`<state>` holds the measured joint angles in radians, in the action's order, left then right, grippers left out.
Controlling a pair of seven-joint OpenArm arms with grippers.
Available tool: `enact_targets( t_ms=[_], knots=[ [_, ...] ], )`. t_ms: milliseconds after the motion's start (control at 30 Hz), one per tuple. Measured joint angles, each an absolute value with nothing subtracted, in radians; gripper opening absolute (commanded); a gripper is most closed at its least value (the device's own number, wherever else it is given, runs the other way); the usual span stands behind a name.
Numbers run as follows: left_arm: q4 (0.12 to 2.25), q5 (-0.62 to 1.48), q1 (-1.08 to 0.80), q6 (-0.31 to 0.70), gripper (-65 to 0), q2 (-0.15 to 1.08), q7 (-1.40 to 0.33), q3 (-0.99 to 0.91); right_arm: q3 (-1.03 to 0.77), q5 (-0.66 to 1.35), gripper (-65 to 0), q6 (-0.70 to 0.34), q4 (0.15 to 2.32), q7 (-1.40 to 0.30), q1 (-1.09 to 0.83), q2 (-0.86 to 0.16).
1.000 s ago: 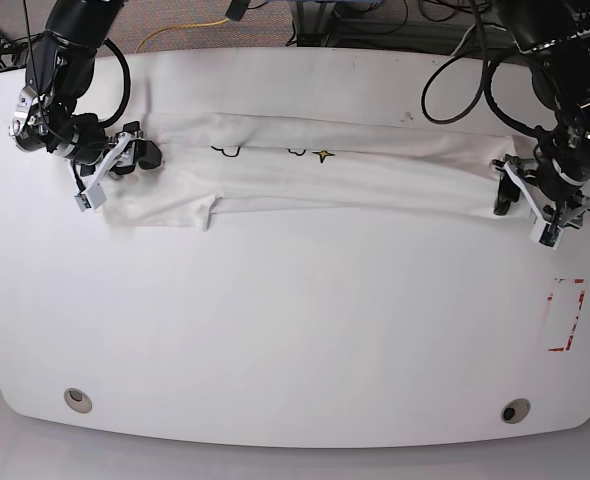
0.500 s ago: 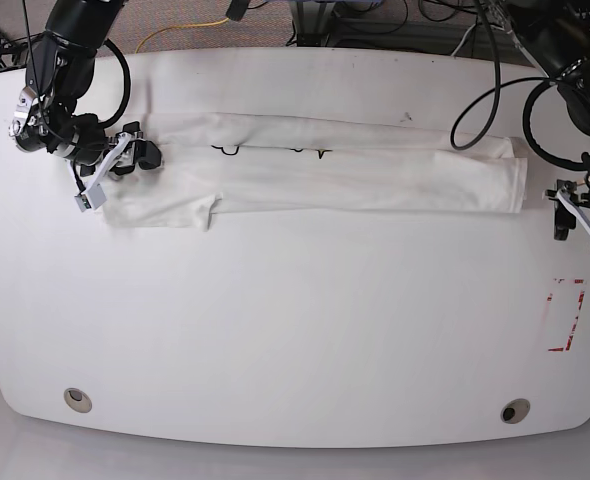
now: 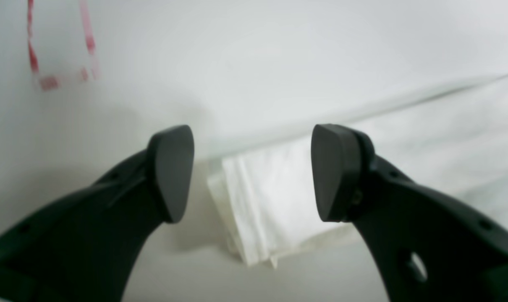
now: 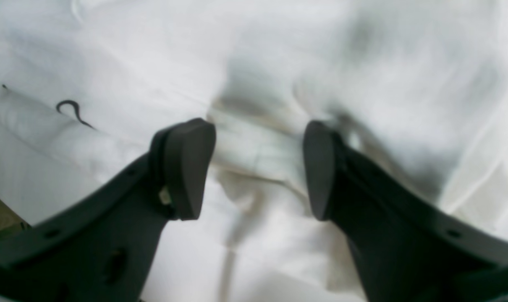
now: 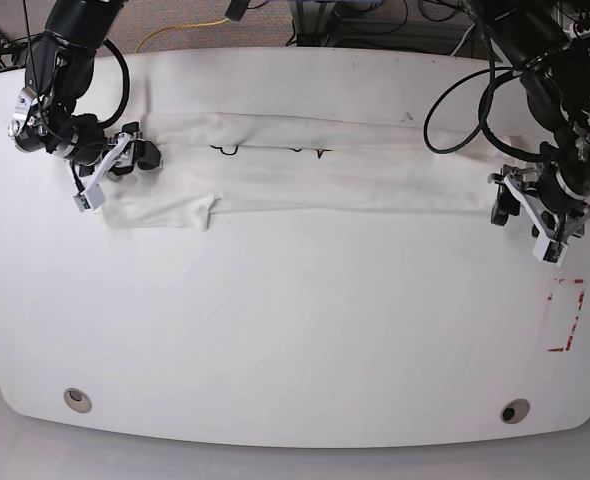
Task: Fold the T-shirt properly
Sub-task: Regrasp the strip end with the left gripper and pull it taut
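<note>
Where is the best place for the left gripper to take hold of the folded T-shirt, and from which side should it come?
Probably the stacked corner of the T-shirt nearest the left gripper. The layers end together there in a free edge, and the open jaws already straddle it, so coming straight down from above with one pad each side looks simplest.

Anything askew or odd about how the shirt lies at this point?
The T-shirt lies as a long band, but its end near the right gripper is uneven: a flap juts out below the folded edge. The end by the left gripper looks stacked square.
</note>
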<state>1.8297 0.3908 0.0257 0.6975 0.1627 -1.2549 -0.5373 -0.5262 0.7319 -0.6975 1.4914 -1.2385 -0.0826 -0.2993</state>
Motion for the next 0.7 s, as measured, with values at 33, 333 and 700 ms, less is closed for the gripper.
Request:
enact_targets(
  t_ms=[33, 333, 700],
  knots=[
    [1.800, 0.376, 0.010, 0.698, -24.3, 0.164, -1.244, -0.528, -0.526, 0.731, -29.5, -0.697, 1.491, -1.239, -0.081, -0.299],
    [1.486, 0.292, -0.019, 0.697, -24.3, 0.256, -1.036, -0.441, -0.553, 0.761, -29.0, -0.698, 1.501, -1.301, -0.057, -0.302],
    [1.445, 0.315, -0.019, 0.697, -24.3, 0.289, -0.992, -0.442, -0.689, 0.854, -28.9, -0.696, 1.540, -1.379, -0.004, -0.320]
  ],
)
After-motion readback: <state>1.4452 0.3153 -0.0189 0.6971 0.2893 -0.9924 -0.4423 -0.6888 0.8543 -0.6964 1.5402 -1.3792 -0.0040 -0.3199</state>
